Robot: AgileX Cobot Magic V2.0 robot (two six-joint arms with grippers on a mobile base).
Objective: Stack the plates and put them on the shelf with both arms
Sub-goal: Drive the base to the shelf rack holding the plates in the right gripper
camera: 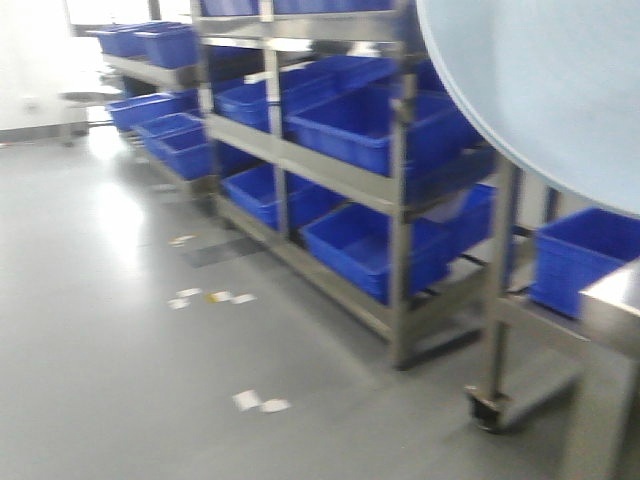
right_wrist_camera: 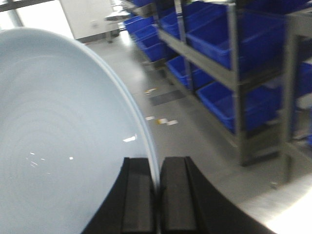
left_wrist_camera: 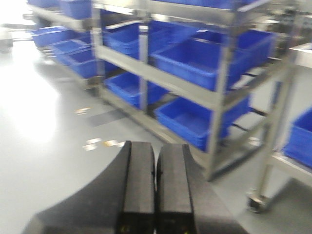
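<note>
A large pale blue-white plate fills the left half of the right wrist view, held on edge. My right gripper is shut on its rim, one black finger on each side. The same plate covers the upper right corner of the front view, raised in the air. My left gripper is shut with nothing between its fingers, hanging above the grey floor. The stainless-steel shelf stands ahead, with steel rails and uprights; it also runs along the right of the right wrist view.
Several blue plastic crates fill the shelf levels. A castor wheel carries a second steel frame at right, beside a steel tabletop corner. Paper scraps lie on the grey floor. More crates line the racking.
</note>
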